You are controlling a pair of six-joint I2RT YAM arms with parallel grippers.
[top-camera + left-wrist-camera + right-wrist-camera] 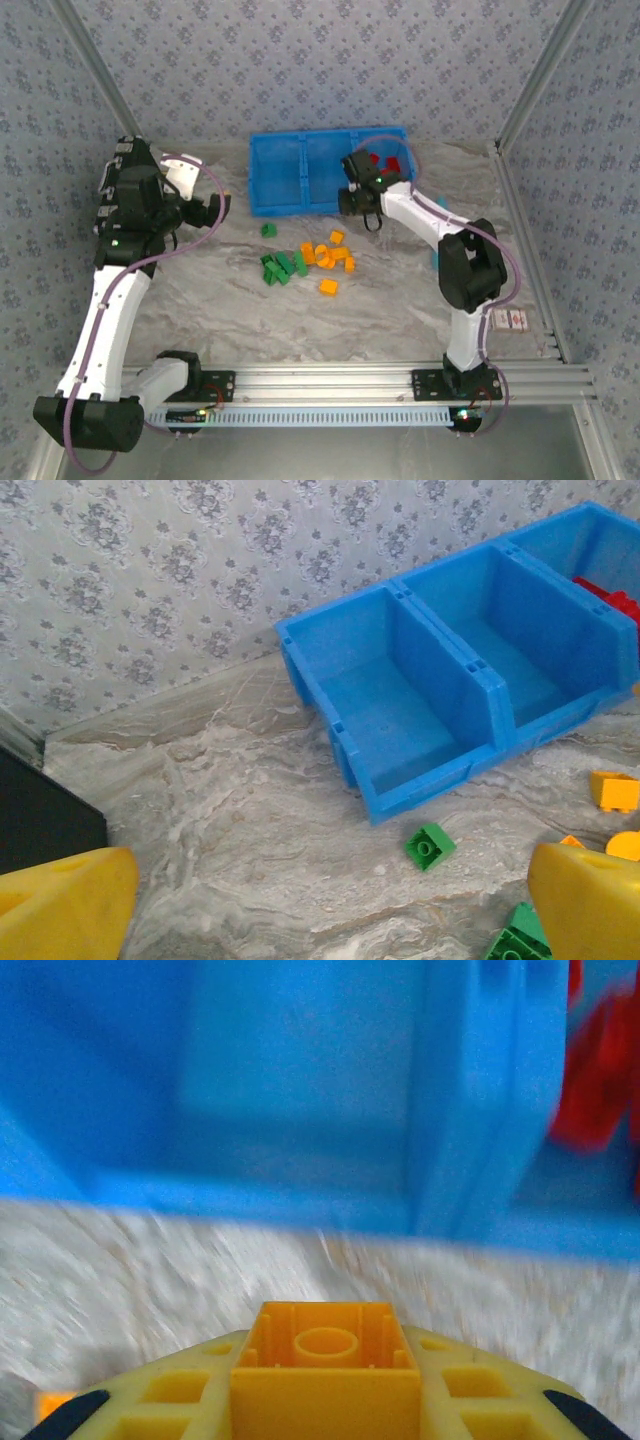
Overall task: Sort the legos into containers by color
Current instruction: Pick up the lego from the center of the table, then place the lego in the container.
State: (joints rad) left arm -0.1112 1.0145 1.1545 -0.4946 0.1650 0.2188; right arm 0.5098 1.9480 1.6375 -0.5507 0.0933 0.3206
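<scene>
Marbled tabletop, floral wallpaper; right pincer grips orange lego.

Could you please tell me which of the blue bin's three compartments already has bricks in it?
The right-hand compartment: red bricks lie in it; the middle compartment and the left compartment show bare floors.

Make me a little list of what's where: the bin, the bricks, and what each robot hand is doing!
bin: blue bin, three compartments, at the back of the table
red bricks: in the right compartment
other two compartments: nothing inside
green bricks: loose on the table in front of the bin
orange bricks: loose, right beside the green ones
left hand: open, holding nothing
right hand: shut on one orange brick, close to the bin's front wall
</scene>
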